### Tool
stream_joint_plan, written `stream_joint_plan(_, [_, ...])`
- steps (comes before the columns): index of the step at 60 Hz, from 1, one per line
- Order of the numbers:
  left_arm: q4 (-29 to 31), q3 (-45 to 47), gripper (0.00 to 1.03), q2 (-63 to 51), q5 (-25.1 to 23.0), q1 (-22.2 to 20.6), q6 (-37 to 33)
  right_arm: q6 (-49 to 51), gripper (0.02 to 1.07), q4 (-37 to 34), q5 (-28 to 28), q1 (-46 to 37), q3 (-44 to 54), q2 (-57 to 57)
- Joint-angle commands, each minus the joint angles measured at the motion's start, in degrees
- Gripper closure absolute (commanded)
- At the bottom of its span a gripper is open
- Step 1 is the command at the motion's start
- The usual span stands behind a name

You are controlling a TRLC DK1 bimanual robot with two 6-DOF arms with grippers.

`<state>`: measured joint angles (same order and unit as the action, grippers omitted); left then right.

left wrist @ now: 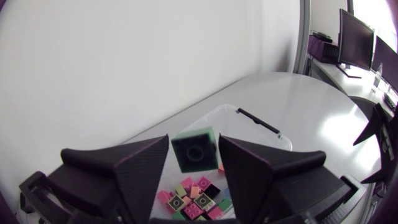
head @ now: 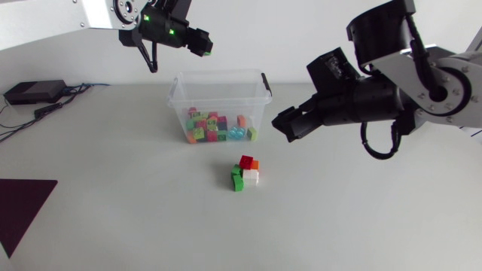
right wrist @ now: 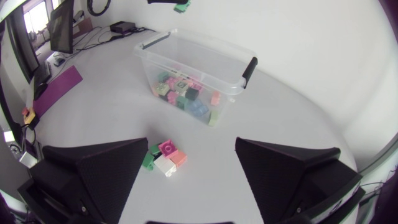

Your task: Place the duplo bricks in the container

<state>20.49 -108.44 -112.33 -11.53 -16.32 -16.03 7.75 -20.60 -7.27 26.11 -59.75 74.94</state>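
A clear plastic container (head: 218, 83) with black handle clips stands at the middle back and holds several coloured duplo bricks (head: 215, 128). High above it is my left gripper (head: 202, 44). In the left wrist view a dark green brick (left wrist: 194, 149) sits tilted between its fingers (left wrist: 143, 168), with a thin gap on one side, and the gripper (left wrist: 194, 171) holds it. A small cluster of red, orange, white and green bricks (head: 245, 173) lies on the table in front of the container. My right gripper (head: 286, 124) hangs wide open and empty, above and to the right of the cluster (right wrist: 163, 155).
A black box with cables (head: 34, 92) lies at the back left. A dark purple mat (head: 22, 203) covers the front left corner. The container's rim (right wrist: 199, 46) stands ahead of my right gripper's fingers (right wrist: 93, 168).
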Motion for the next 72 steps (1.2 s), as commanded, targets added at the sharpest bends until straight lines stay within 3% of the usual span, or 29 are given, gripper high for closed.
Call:
stream_joint_plan(1, [-1.33, -1.07, 0.06, -2.19, 0.54, -0.65, 1.44, 1.48, 0.06, 0.12, -0.03, 1.23, 1.91, 1.88])
stream_joint_plan(15, [-2.12, 5.70, 0.05, 4.32, 0.63, -0.91, -0.23, 5.96, 0.06, -1.20, -0.03, 4.92, 1.91, 7.50])
stream_joint_plan(22, [-1.33, 12.64, 0.05, 10.82, 0.63, -1.17, -4.27, 9.30, 0.06, -1.55, -4.07, 4.04, 1.65, 10.76])
stream_joint_plan(33, [7.72, 20.99, 0.06, 19.17, -0.16, -2.32, -13.32, 14.49, 0.06, -3.13, -6.80, 2.72, 0.33, 17.44])
stream_joint_plan(40, [10.10, 26.88, 0.06, 23.30, -0.78, -2.32, -16.93, 17.21, 0.07, -3.22, -6.97, 2.72, -0.90, 21.48])
stream_joint_plan(53, [10.36, 36.64, 0.06, 29.28, -1.48, -1.53, -20.53, 20.38, 0.07, -6.03, -7.67, 2.90, -6.08, 28.51])
stream_joint_plan(72, [10.01, 42.88, 0.06, 31.30, -2.01, 1.46, -22.64, 22.49, 0.07, -11.22, -7.94, 3.25, -15.14, 38.27])
